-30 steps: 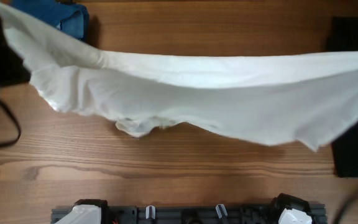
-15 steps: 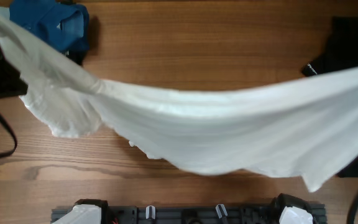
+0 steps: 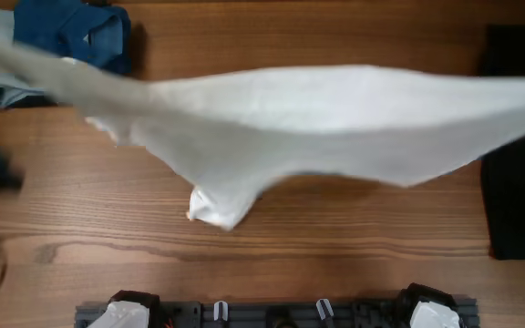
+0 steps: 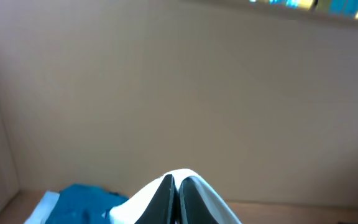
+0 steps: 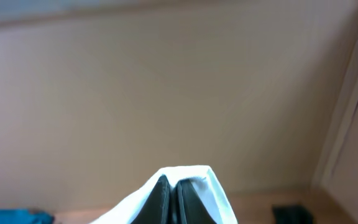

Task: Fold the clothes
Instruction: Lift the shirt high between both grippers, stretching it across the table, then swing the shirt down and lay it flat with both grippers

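Spreading the large limp white cloth garment (image 3: 335,118) for folding

Garment is held stretched in the air above the brown wooden table (image 3: 290,264), one corner sagging low. Left gripper (image 4: 174,186) and right gripper (image 5: 169,190) are each clamped tight on a white edge. Next, it is judged, cloth should be lowered flat and taut, clear of the crumpled blue garment (image 3: 71,32).

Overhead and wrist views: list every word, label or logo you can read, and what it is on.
None can be read. The white garment, blue garment and black garment show no print. The blue and yellow patches atop the left wrist view are too blurred.
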`<state>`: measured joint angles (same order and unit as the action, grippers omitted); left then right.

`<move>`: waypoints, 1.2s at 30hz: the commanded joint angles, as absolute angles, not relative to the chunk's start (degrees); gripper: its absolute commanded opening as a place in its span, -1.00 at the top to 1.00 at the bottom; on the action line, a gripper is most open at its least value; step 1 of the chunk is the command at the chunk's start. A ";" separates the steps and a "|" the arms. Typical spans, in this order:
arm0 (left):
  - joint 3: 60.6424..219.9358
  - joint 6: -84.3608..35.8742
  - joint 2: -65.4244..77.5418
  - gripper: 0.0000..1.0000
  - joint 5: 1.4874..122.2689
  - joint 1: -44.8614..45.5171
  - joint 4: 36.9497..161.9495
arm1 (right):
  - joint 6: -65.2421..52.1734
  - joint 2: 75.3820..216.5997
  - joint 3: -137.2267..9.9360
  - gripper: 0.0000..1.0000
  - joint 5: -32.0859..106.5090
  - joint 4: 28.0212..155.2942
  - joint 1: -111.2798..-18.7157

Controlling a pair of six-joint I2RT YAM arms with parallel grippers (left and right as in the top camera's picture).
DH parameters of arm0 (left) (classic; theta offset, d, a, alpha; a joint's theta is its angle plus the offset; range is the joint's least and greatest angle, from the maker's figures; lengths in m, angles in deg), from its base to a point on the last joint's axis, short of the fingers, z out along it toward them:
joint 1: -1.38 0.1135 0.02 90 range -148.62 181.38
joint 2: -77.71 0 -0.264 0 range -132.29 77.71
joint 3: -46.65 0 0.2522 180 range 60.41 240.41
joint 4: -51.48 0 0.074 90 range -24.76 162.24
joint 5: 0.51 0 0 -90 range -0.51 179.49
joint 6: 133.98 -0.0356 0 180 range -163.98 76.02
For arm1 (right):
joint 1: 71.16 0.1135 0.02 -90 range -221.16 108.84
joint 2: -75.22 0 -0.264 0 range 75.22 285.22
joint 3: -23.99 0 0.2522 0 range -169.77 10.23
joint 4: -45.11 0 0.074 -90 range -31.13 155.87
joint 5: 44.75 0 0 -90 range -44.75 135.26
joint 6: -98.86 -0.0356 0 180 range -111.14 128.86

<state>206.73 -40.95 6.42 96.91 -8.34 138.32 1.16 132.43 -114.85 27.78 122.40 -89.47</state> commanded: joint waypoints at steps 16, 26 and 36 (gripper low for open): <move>207.91 -41.65 7.27 0.93 95.38 -8.62 141.14 | 2.75 135.16 -121.27 0.92 30.16 127.71 -89.49; 207.89 -41.63 -11.09 0.92 95.38 -8.64 141.16 | 5.57 157.91 -120.97 0.91 23.96 130.99 -89.49; 207.89 -41.63 -31.42 0.92 95.36 -8.64 133.60 | 7.24 182.46 -120.97 0.91 20.98 127.10 -87.04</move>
